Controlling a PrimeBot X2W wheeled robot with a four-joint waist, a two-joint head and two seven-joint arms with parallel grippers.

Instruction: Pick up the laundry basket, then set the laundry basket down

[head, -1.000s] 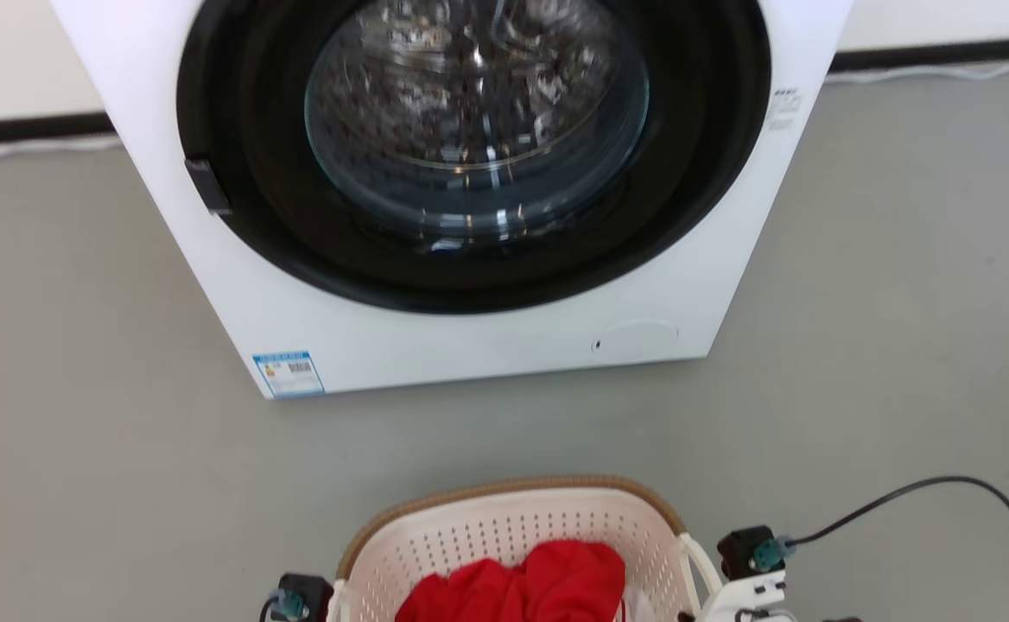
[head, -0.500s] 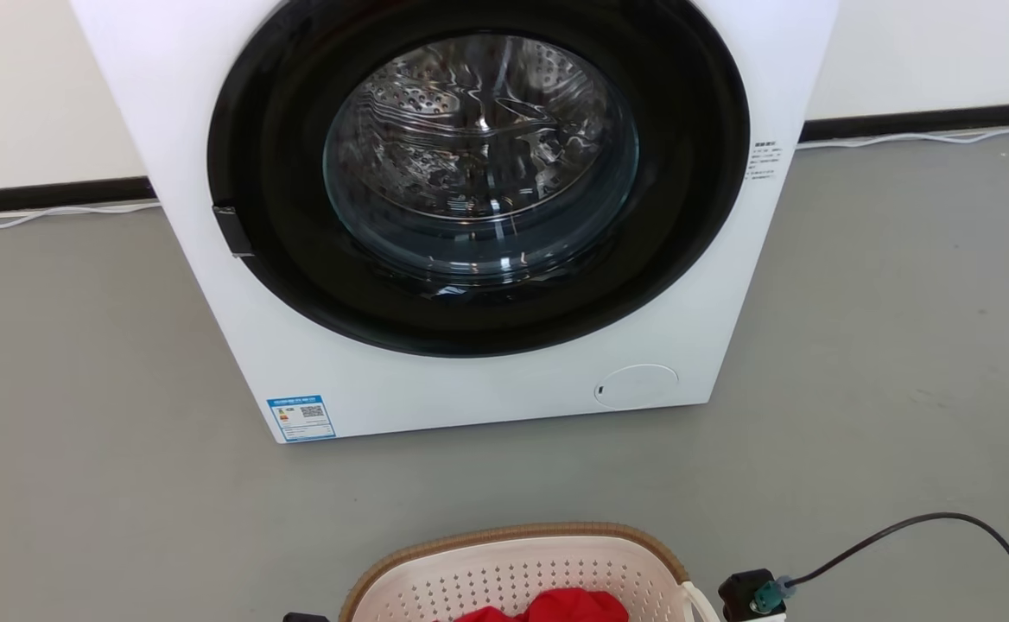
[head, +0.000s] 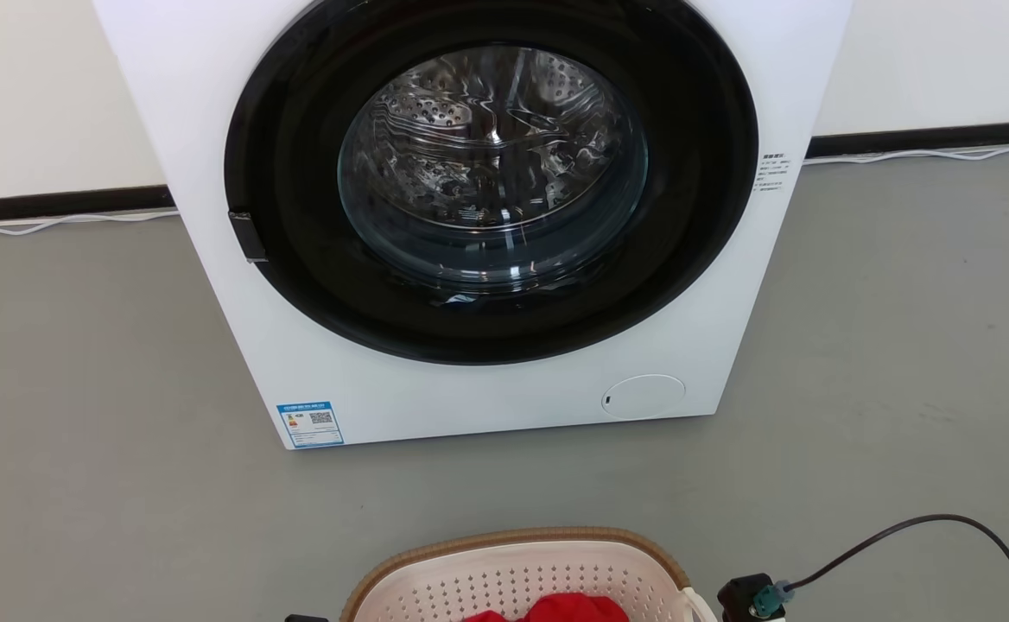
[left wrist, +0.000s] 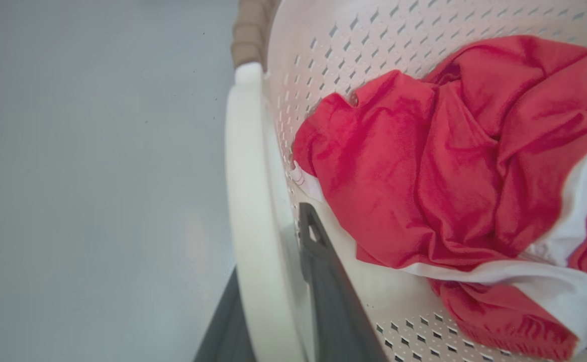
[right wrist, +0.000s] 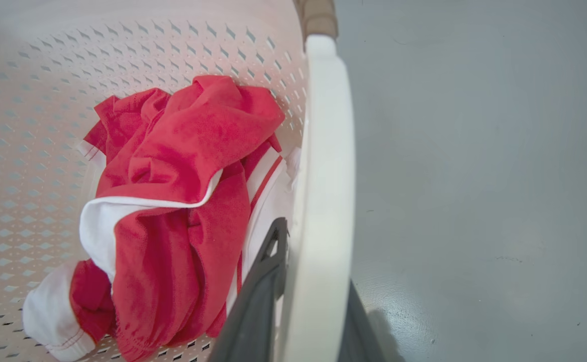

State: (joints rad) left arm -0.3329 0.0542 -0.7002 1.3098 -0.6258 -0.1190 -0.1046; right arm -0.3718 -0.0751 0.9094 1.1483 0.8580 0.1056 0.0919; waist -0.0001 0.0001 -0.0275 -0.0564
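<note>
The left pincer (left wrist: pixel 272 246) is clamped on the white left side handle (left wrist: pixel 246 191) of a small cream-white perforated plastic laundry basket (head: pixel 513 577) with a brown woven-look rim. One dark finger lies outside the handle, the other inside. The right pincer (right wrist: pixel 318 256) grips the white right side handle (right wrist: pixel 323 151) the same way, narrowly parted with the handle between its fingers. The basket sits between the two pincers; whether it touches the grey floor (head: pixel 81 449) cannot be told. A crumpled red and white garment (left wrist: pixel 424 161) lies inside it, just beside each inner finger. Ahead of both pincers, beyond the basket and apart from it, stands a white front-loading washing machine (head: pixel 487 402) with its round dark-framed glass door closed.
</note>
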